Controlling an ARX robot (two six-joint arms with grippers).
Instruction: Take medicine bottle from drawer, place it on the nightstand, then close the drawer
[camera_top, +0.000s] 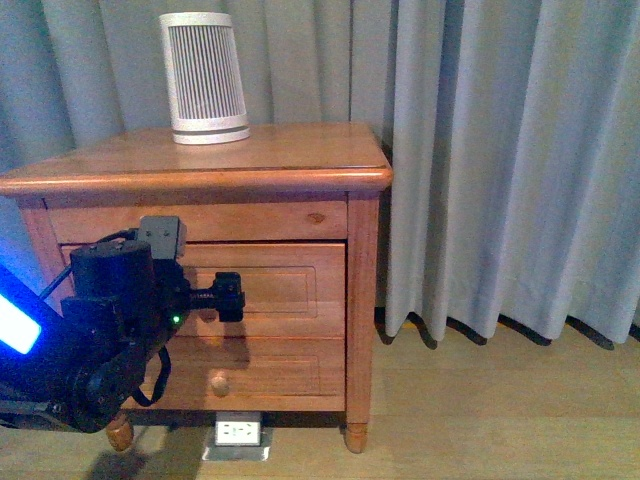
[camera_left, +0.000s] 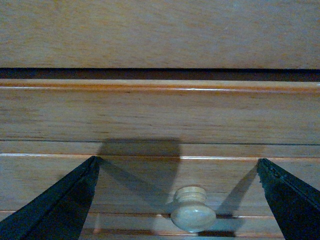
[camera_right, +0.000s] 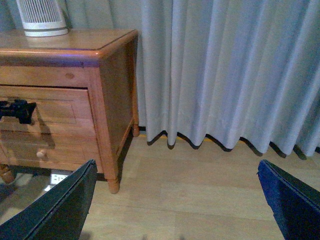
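Left tool, jaws spread wide, is close up against the front of the upper drawer of the bench. The drawer front sits level with the frame. In the left wrist view the fingers flank the round knob without touching it. Right tool, jaws likewise apart, points toward the wood floor, well apart from the bench.

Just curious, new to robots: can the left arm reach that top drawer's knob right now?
Probably yes: the open left gripper faces the drawer, its knob lined up between the fingers, nothing blocking.
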